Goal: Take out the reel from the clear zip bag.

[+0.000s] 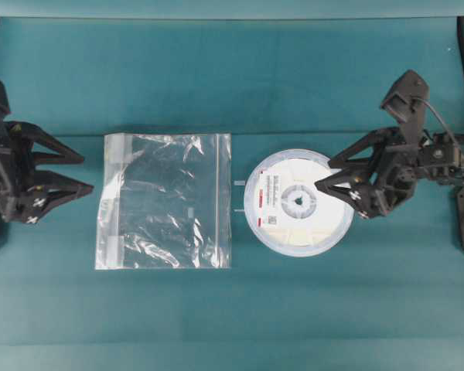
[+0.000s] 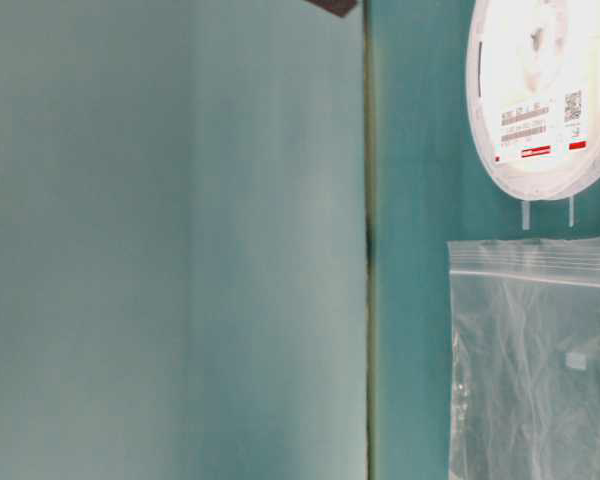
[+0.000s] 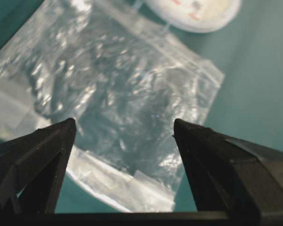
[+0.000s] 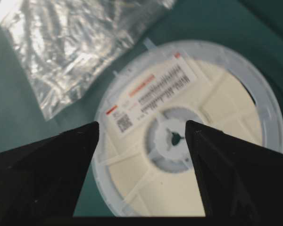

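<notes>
Reel [image 1: 298, 202] out, bag [image 1: 165, 201] empty; both my grippers, left [image 1: 83, 173] & right [image 1: 332, 175], spread wide, holding nothing. Risk: right one nudging reel while leaving.

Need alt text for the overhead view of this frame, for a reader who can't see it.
On a teal table, the reel lies flat just right of the clear zip bag, fully out of it. The right gripper hangs open over the reel's right edge. The left gripper is open, left of the bag.
</notes>
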You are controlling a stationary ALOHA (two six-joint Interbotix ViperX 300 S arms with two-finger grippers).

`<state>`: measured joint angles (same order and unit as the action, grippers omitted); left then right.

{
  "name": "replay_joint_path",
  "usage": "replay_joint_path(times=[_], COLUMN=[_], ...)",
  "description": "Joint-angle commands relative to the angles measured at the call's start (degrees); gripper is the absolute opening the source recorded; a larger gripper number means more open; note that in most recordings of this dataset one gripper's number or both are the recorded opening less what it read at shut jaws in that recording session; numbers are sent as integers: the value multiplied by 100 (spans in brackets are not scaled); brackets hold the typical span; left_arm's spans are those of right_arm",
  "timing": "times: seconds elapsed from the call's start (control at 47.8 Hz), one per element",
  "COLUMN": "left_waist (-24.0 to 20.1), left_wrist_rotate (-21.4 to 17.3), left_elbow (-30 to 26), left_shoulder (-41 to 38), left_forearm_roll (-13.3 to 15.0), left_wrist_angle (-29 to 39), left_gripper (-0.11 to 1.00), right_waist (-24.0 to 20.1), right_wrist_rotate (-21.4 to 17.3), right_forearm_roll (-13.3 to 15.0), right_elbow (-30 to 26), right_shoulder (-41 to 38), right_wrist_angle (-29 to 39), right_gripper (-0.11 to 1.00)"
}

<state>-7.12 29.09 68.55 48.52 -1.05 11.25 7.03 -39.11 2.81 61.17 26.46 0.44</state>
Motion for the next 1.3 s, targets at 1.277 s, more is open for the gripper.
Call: replay_joint_path(times=[1.277], left_waist=[545], left_wrist_rotate=[-2109], left_elbow=[-475], left_shoulder=[132], left_forearm_roll=[-18], left_wrist_angle=[-448], left_gripper=[89], right_waist=[-615], right_wrist_rotate=[932], right_forearm_roll=[1837], right_elbow=[18], right_shoulder=[1652], right_wrist_angle=[527], right_gripper=[87])
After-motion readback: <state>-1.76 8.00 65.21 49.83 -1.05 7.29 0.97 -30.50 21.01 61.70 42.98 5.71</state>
